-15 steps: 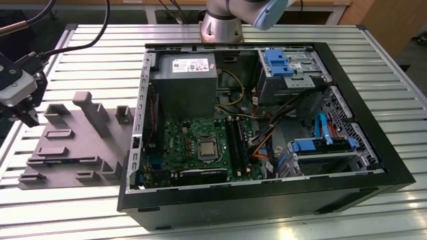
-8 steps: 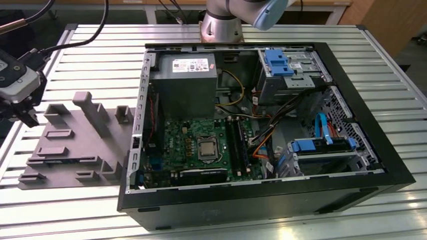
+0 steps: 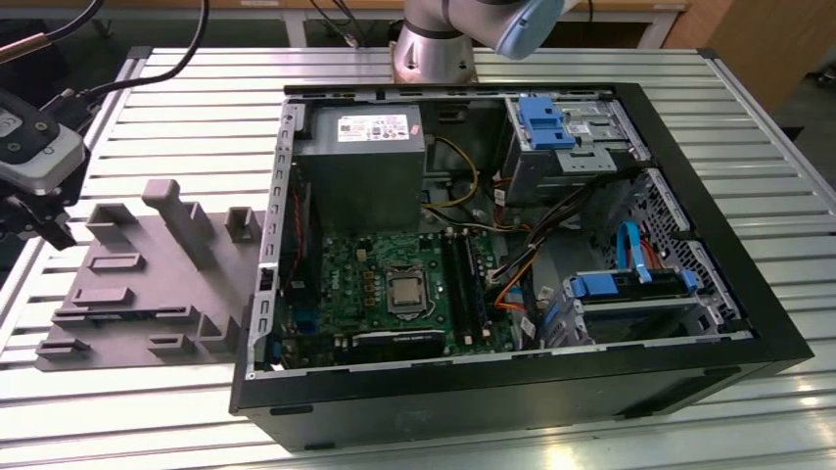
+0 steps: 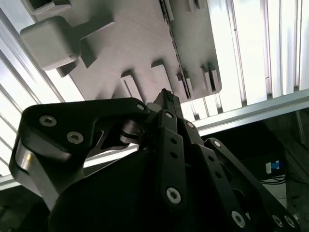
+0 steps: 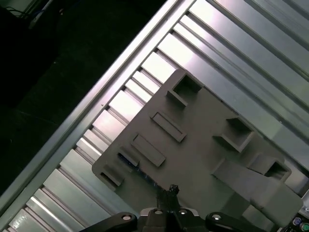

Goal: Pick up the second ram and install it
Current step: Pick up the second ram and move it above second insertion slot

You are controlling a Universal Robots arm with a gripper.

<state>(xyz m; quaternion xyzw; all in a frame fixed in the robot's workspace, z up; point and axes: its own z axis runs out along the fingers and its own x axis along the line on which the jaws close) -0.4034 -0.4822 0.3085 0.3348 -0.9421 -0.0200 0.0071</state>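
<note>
- Jaws on the gripper (image 5: pixel 171 192) look pressed together, with nothing pinched.
- Well below the tips, the second ram (image 5: pixel 137 166) sits edge-up in a slot of the grey tray (image 5: pixel 207 140).
- Guessing it's light, stiff and fragile, so pinch the flat faces mid-length, gently.

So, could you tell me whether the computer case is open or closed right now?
Open. The computer case has no side panel on; the motherboard and power supply inside show plainly.
</note>
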